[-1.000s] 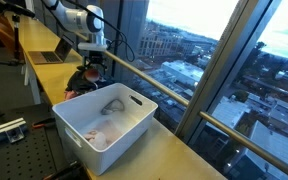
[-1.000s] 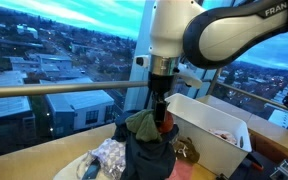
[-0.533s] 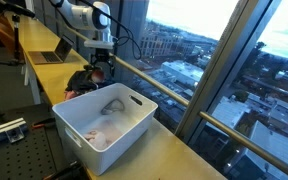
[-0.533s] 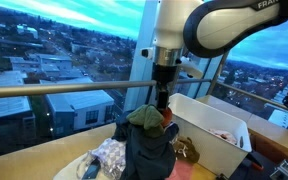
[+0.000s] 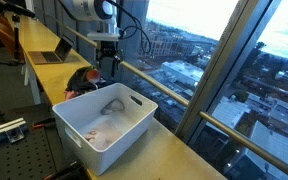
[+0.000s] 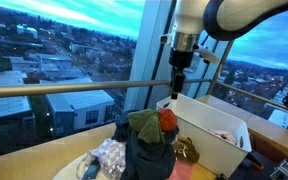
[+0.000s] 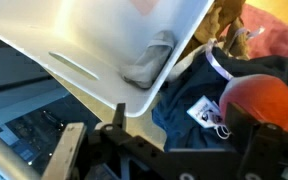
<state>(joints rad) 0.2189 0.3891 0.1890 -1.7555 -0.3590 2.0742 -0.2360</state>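
Your gripper (image 6: 178, 86) hangs open and empty above the clothes pile (image 6: 149, 140), which sits just beside the white bin (image 5: 134, 125), so I'd call it early: a few pieces (image 5: 104, 138) lie in the bin, most of the pile left outside.

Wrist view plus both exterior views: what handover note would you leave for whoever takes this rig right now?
Gripper: hangs raised over the white bin edge nearest the clothes pile, with nothing visible in it. It is open.
In the bin: grey garment, pale pink garment.
Outside it, on the pile: green piece, orange piece, on dark fabric.
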